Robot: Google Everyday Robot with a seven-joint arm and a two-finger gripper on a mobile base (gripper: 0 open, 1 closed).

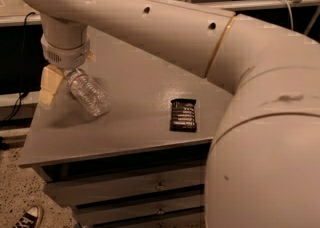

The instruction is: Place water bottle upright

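On the grey tabletop (130, 139), left of a dark wrapped bar (183, 115), the water bottle (90, 94) lies on its side. At its upper end the gripper (61, 82) is seen, jaws open near the neck. The bottle is judged light, thin-walled and slippery, so the stiffer neck is favoured.

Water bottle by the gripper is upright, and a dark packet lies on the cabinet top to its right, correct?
No: the camera view shows the water bottle lying on the cabinet top, not upright. The dark packet is as you said.
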